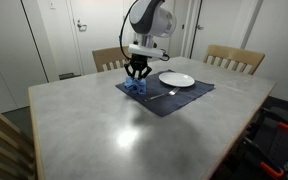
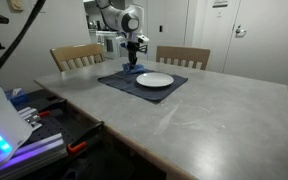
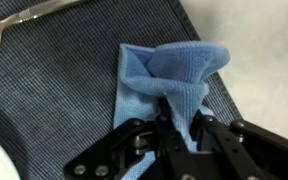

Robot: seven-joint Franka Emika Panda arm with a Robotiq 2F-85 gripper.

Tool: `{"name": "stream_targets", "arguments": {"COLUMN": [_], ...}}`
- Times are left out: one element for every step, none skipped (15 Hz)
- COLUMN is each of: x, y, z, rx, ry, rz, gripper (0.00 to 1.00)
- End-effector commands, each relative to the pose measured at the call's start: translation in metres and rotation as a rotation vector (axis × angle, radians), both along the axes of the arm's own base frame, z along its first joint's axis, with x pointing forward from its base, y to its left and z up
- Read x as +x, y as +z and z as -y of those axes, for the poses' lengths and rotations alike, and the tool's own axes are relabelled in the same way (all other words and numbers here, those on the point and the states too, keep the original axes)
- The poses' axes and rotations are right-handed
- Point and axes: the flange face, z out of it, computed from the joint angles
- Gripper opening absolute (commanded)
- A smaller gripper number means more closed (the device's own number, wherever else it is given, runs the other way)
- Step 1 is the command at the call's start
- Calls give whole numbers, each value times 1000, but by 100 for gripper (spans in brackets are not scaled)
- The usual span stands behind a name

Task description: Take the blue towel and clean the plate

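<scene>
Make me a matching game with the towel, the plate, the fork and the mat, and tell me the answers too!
Things:
1. blue towel
2. plate
3. fork
4. mat

Clues:
A. white and round
B. dark, spread flat on the table
C. bunched up and pinched in the hand
D. silvery, lying on the mat

Pairs: 1-C, 2-A, 3-D, 4-B
</scene>
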Motion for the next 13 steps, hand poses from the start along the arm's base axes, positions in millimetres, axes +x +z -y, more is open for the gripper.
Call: {"name": "stream_targets", "arguments": {"x": [4, 3, 3, 2, 2, 2, 2, 2, 2, 2, 1, 1, 0], "y": [20, 27, 32, 42, 51, 61, 69, 77, 82, 87, 90, 93, 95], "z": [16, 20, 23, 26, 29, 33, 36, 38, 40, 42, 43, 43, 43], "rx": [-10, 6, 21, 40, 54, 61, 66, 69, 76, 81, 86, 89, 98], "ry": [18, 23, 26, 34, 45, 55, 62, 69, 76, 81, 88, 95, 104], "rz": [5, 13, 26, 47, 65, 82, 90, 94, 100, 101, 102, 105, 114], "gripper": [56, 62, 70, 76, 84, 92, 97, 100, 100, 100, 100, 100, 100]}}
